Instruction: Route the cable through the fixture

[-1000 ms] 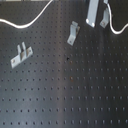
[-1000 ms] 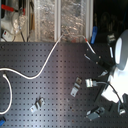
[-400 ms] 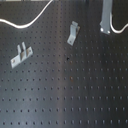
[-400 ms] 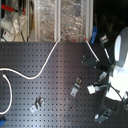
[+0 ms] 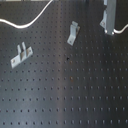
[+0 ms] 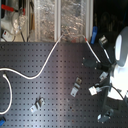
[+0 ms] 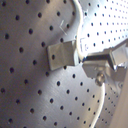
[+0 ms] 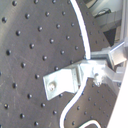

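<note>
- Clenching the claw (image 5: 109, 29) on the cable (image 5: 25, 22), near the first exterior view's upper right corner, just above the surface (image 5: 75, 95).
- Pinching the white cord between the pads, as seen in the first wrist view, with the cable (image 7: 76, 20) entering the grip from one side and leaving it on the other in a slack bend.
- Showing the same pinch in the second wrist view, beside a grey block with a screw in its face.
- Sweeping the cable in a long curve across the first exterior view's upper left corner, lying on the perforated black surface.
- Looping the cable (image 6: 47, 62) in the second exterior view from that second exterior view's left edge up toward the back of the surface and on toward the arm.
- Leaving another fixture (image 5: 73, 33) standing alone on the surface, to the first exterior view's left of the claw and apart from it, slanted tab upward.
- Keeping the cable right at the fixture beside the claw.
- Resting a wider clip (image 5: 21, 54) with two upright prongs toward the first exterior view's left, well apart from the fixture and the cable.
</note>
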